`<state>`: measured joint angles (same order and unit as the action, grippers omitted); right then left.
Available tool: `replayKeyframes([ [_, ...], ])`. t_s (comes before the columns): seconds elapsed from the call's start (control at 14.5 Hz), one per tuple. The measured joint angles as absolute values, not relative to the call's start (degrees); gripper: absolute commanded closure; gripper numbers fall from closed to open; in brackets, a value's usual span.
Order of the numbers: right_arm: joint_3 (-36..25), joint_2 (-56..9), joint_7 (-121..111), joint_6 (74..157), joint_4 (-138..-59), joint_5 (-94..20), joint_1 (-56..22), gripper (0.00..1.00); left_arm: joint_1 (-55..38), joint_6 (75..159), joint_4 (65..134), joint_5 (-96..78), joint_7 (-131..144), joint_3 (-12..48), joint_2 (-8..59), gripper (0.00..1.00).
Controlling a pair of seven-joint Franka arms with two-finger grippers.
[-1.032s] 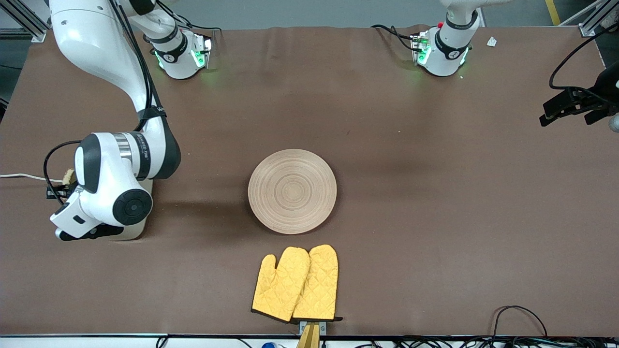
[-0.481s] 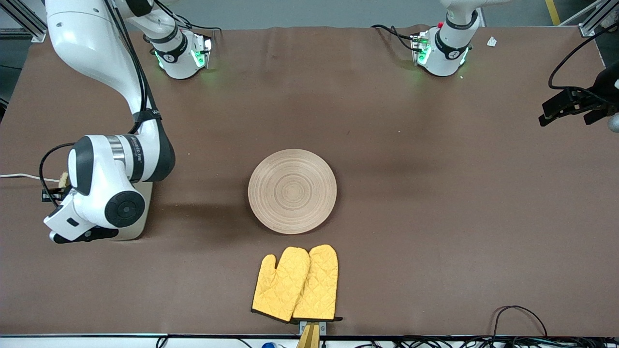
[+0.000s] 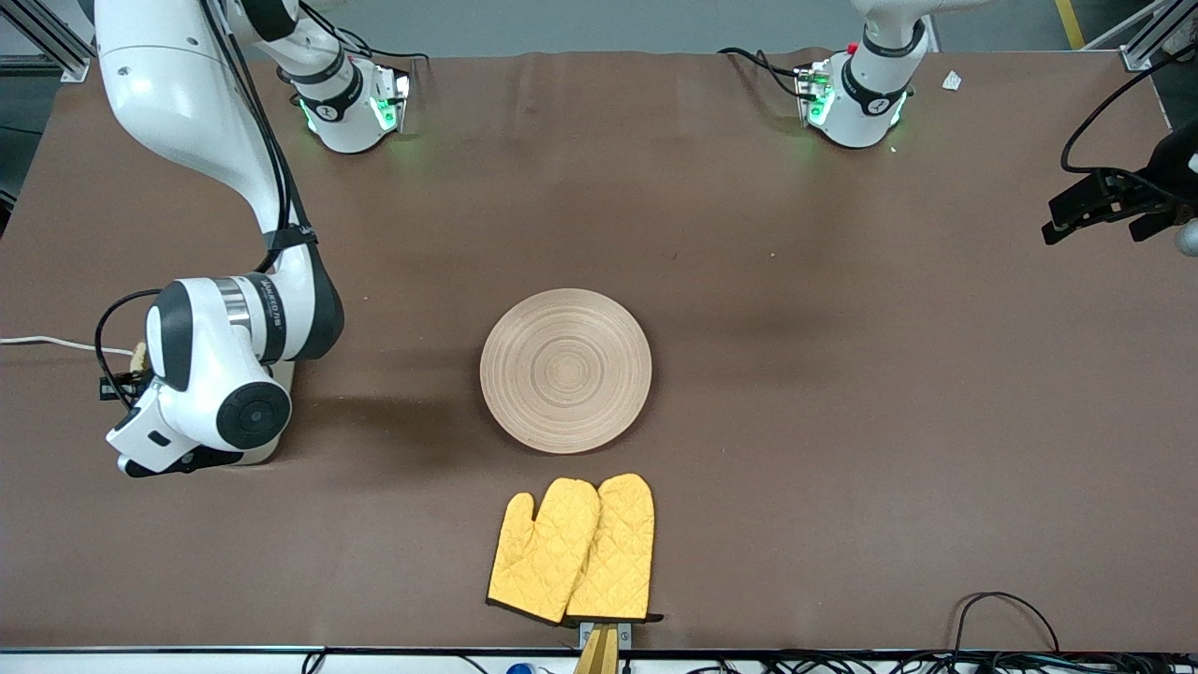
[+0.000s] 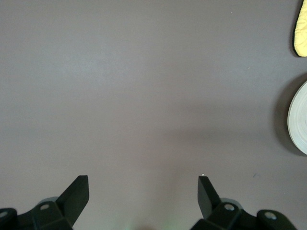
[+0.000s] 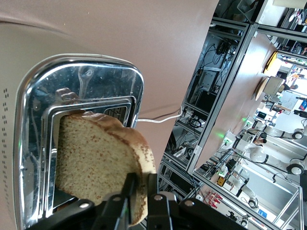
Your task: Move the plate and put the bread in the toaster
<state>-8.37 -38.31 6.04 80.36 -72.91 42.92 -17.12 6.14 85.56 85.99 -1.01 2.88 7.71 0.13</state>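
Right gripper fingers clamp bread in toaster slot, 9 o'clock of plate. Left gripper waits over desk at 3 o'clock, fingers apart.

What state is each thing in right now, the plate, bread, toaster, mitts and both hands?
Plate: bare, flat on the table.
Bread: partly down in a toaster slot, upper part sticking out.
Toaster: upright, bread entering one slot.
Oven mitts: lying flat, nearer the front camera than the plate.
Left hand: open, holding nothing, waiting over bare table.
Right hand: over the toaster, fingers at the bread's edge.

Lay flat on the brown tabletop: two yellow oven mitts, side by side, touching.
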Motion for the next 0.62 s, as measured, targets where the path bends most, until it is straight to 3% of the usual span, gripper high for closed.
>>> replayKeyframes([
  [0.28,-7.8,-38.1,6.0,80.7,-72.2,40.1,-17.2,0.0,6.1,85.6,86.0,-1.0,2.9,7.7,0.1,0.0],
  [0.62,-7.5,-34.7,6.1,80.5,-69.0,23.6,-17.3,0.0,6.2,85.6,86.0,-1.0,2.9,7.7,0.1,0.0],
])
